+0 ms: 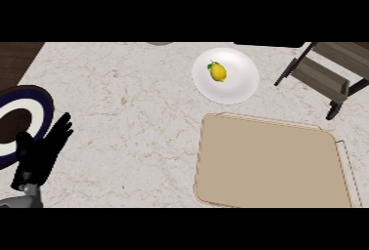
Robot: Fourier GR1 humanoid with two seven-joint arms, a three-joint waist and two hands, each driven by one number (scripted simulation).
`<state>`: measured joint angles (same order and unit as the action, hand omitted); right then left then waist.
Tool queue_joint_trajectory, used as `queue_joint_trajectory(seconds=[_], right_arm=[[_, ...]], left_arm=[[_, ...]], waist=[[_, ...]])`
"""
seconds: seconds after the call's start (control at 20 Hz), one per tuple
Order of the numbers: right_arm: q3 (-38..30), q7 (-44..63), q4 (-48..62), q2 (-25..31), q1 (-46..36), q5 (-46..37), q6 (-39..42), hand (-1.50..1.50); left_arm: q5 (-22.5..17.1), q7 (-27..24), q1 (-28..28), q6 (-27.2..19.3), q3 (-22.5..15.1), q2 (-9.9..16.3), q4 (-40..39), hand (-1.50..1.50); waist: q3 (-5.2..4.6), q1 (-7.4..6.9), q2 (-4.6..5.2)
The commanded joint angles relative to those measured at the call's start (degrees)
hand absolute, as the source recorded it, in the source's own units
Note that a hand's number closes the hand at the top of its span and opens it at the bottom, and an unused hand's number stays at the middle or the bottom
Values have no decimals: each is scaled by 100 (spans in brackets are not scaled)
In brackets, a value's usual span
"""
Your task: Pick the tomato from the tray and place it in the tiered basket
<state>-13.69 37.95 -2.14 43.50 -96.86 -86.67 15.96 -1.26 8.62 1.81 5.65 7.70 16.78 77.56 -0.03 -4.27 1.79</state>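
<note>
— So, the left hand [42,151], how's it held?
— Down at the lower left edge, fingers straight and spread, pointing up the counter, holding nothing. It partly overlaps a dark blue-and-white plate [39,100] at the left edge.
— And the tomato?
— I can't see one. The tan tray [270,163] shows only its bare floor. Above it a white plate [227,74] carries a yellow lemon [217,72].
— The tiered basket?
— Top right, a dark slatted frame [328,73]. All on a pale marble counter [122,88]; dark wood floor at the top left.
</note>
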Motion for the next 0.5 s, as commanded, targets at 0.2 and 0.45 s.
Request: queue_joint_trajectory(seconds=[0.2, 0.45], right_arm=[[-386, 667, -417, 66, 162, 414, -304, -150], [-419, 655, -956, 91, -118, 437, -1055, -150]], left_arm=[[33, -50, -148, 11, -45, -53, 133, 0], [-131, 159, -13, 139, 130, 133, 132, 0]], waist=[[7, -38, -7], [6, -49, -35]])
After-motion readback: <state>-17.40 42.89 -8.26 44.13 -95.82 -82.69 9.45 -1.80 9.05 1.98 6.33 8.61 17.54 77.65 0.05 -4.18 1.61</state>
